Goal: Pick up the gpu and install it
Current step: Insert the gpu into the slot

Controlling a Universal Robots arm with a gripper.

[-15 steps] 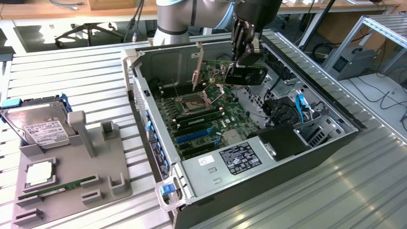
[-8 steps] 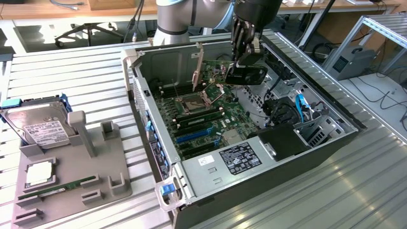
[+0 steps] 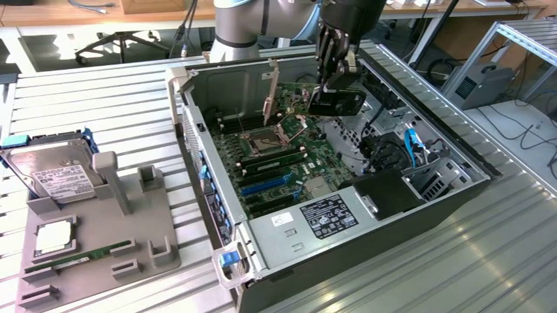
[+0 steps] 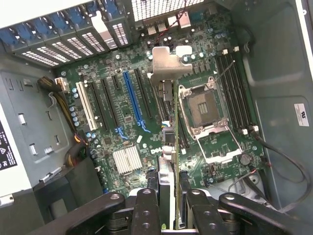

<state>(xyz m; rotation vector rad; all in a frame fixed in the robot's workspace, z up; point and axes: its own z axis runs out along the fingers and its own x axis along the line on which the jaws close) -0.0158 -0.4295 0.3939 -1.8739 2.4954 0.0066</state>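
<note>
Black pincer [image 3: 329, 98] fingers [image 4: 146, 210] are clenched on the gpu [image 3: 294, 98], gripping the thin card by its upper edge. The gpu hangs upright inside the open computer case [image 3: 287, 241], edge down over the green motherboard [image 3: 287, 166]. Its silver bracket [image 3: 271, 91] faces the case's rear wall. Seen from the wrist, the card runs edge-on between the expansion slots, among them a long blue slot [image 4: 133, 98], and the open processor socket [image 4: 205, 110]. Whether its lower edge touches the board cannot be told. On the exterior view's left, well apart from the case, a grey tray [image 3: 96, 254] rests on the slatted metal worktop [image 3: 104, 104]. The tray holds a hard drive [image 3: 57, 173] and a green RAM stick [image 3: 78, 259].
</note>
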